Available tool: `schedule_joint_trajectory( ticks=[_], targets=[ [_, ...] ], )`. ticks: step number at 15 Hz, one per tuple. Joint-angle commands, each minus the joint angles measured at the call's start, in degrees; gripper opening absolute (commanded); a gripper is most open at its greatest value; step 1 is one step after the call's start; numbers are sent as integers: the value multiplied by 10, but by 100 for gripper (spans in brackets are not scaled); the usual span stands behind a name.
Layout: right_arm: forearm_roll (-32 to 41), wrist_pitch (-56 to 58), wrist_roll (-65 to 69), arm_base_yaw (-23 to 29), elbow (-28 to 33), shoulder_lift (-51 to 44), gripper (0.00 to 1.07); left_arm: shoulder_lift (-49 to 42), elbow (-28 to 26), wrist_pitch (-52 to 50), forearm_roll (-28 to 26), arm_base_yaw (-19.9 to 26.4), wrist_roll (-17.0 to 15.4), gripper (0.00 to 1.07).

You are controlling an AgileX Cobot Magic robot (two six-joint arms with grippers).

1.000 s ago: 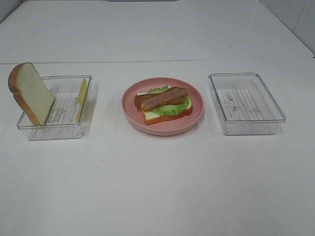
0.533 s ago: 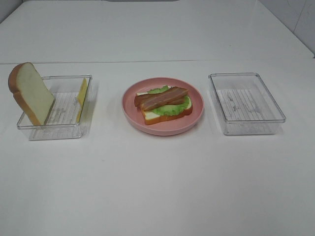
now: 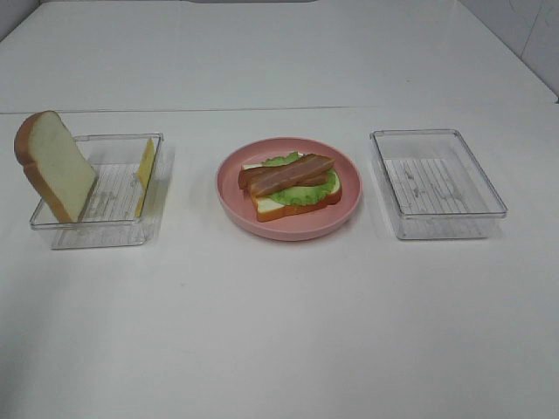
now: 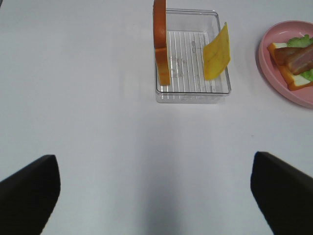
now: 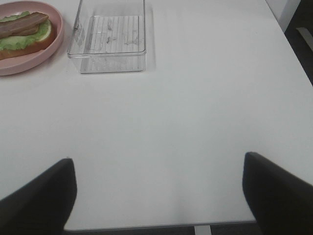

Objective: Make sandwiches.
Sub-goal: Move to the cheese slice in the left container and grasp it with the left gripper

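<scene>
White counter (image 3: 279,332), carrying everything in one row across the high view.

Two clear plastic trays with ribbed floors: left tray (image 3: 96,236) and right tray (image 3: 441,229), one on each side of the middle and well apart from each other.

Round pink plate (image 3: 288,229) between the trays, touching neither.

Upright bread slice (image 3: 57,166), white with orange-brown crust, standing on edge in the left tray against the wall farthest from the plate, its top well above the rim.

Partial sandwich in the middle of the plate: lower bread slice (image 3: 297,207) lying flat, green lettuce leaf (image 3: 306,194) on top of it, two reddish-brown bacon strips (image 3: 284,173) crossed one over the other on the lettuce.

Yellow cheese slice (image 3: 146,164) on edge in the left tray, tilted against the wall nearest the plate, apart from the upright bread slice.

Left fingers (image 4: 29,196) spread wide with nothing between them, above bare counter; left tray with bread and cheese well ahead of them, plate farther off to one side, no contact with either.

Right fingers (image 5: 39,196) likewise spread wide and holding nothing, above bare counter near its front edge; right tray well ahead, plate and partial sandwich beyond it at the corner of that wrist view, far out of touch.
</scene>
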Motion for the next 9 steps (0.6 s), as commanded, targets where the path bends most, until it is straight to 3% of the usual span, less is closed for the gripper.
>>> schedule_joint_trajectory(
  ticks=[1,9],
  targets=[
    [-1,-3,-6,-3,2,-17,90,66,-42,-7,-8,1,2,101],
    [-1,-3,-6,-3,2,-17,90,359,-264,19,-67,-2,32,101]
  ],
)
